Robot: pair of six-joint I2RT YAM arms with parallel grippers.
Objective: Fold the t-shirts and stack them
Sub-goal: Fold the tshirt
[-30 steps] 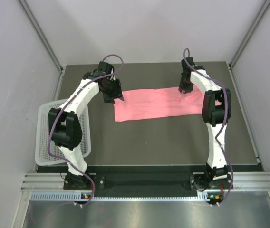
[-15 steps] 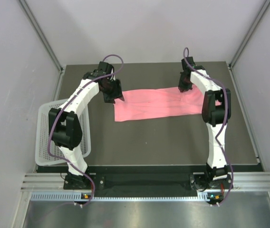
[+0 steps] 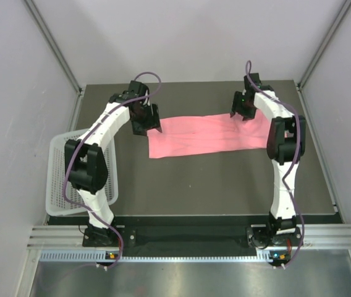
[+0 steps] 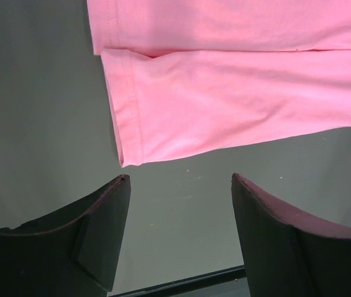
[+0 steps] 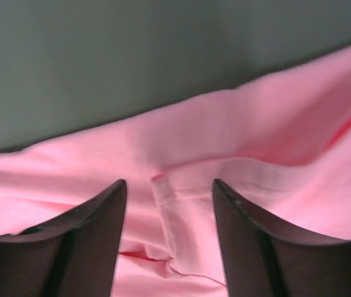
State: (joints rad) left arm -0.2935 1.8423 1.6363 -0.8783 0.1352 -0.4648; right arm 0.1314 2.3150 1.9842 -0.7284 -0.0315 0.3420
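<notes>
T-shirt (image 3: pixel 206 136): salmon-pink, lying as a long flat band across the table's (image 3: pixel 212 185) far half. By our reading it is already folded lengthwise; cross folds and stacking are left. Left gripper (image 4: pixel 181 185) open and empty, just off its left end. Right gripper (image 5: pixel 169 192) open above its far edge, well left of the right corner, gripping nothing. We find no label or writing.

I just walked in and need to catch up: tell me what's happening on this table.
Two robot arms are folding a salmon-pink t-shirt, which lies as a long folded strip across the dark table. The left gripper hangs open over bare table just off the shirt's left end; the right gripper stands open above the rumpled right end. Neither grips the fabric. A white basket sits at the table's left edge.
</notes>
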